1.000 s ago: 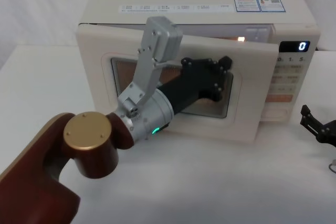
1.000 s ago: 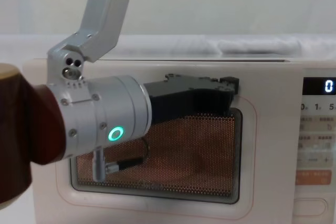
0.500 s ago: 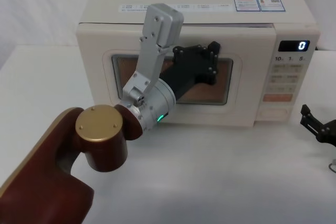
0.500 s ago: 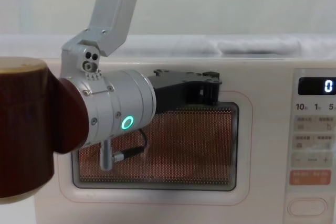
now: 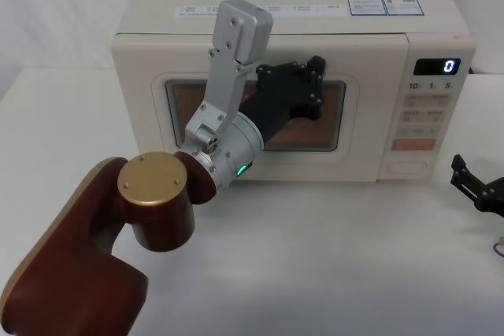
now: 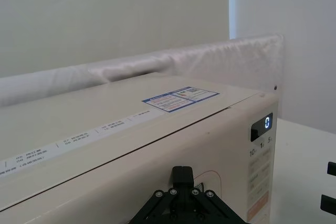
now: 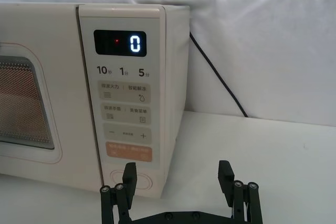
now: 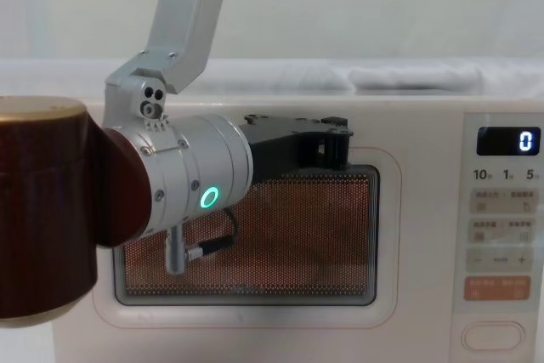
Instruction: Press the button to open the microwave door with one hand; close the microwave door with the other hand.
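microwave door shut, left gripper against it, fingers unclear, right gripper parked, jaws spread

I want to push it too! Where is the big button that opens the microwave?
The button sits at the bottom right corner of the microwave's front, under the orange key, right of the microwave door.

A white surface carries the appliance. A black cable runs down the white draped backdrop toward the surface's rear edge.
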